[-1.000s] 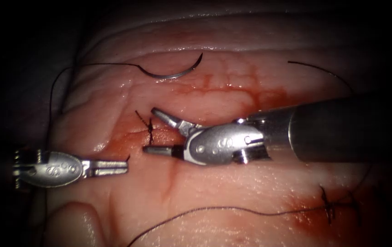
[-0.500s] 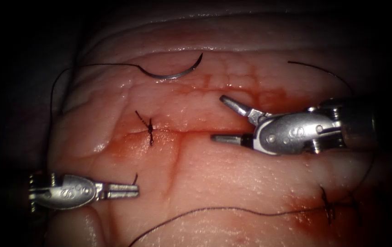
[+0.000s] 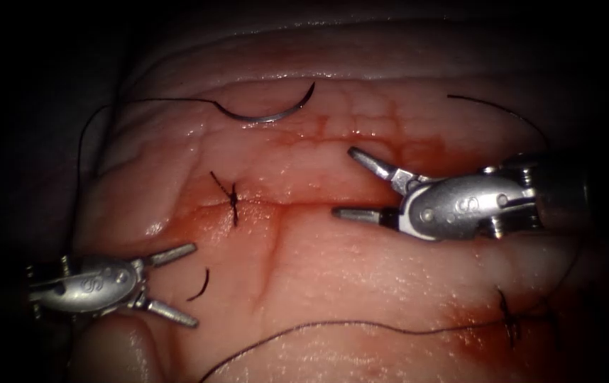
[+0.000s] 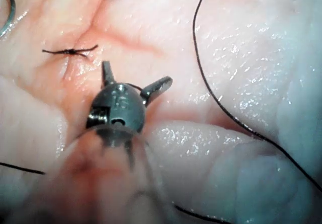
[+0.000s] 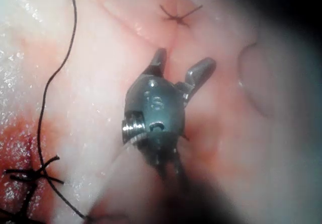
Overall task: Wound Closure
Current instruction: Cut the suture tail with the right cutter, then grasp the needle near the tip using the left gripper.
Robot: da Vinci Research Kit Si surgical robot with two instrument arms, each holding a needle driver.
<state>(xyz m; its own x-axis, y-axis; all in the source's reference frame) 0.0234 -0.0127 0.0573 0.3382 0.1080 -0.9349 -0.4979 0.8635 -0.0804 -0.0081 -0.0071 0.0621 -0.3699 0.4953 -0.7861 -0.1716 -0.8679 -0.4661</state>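
Pale, wet tissue (image 3: 333, 276) takes up the endoscope view, with red fluid (image 3: 390, 149) staining it around a horizontal cut (image 3: 297, 204).

1. Left tool (image 3: 177, 285): low at the left of the endoscope view, below the cut. Its jaws stand apart and hold nothing. One second ago they were together, clamped on a short cut end of thread (image 3: 200, 285). That piece now lies loose on the tissue between the two jaw tips, touching neither. In the left wrist view the same tool (image 4: 133, 80) shows both jaws spread, empty.

2. Right tool (image 3: 343, 181): at the right end of the cut, jaws spread wide and empty. One second ago it was further left, its jaws either side of the knot (image 3: 232, 201); it has since drawn back to the right. In the right wrist view the tool (image 5: 181, 65) is likewise spread and empty.

3. Needle (image 3: 272, 113): lying flat on the tissue above the cut, well apart from both tools, not in the tissue. Neither tool holds it.

4. Thread (image 3: 148, 100): runs from the needle's left end leftward, then down the left edge of the tissue. A second strand (image 3: 361, 324) crosses below the cut to another knot (image 3: 510, 319) at lower right.

5. Knot on the cut: tied across the left part of the cut, two short tails standing out.
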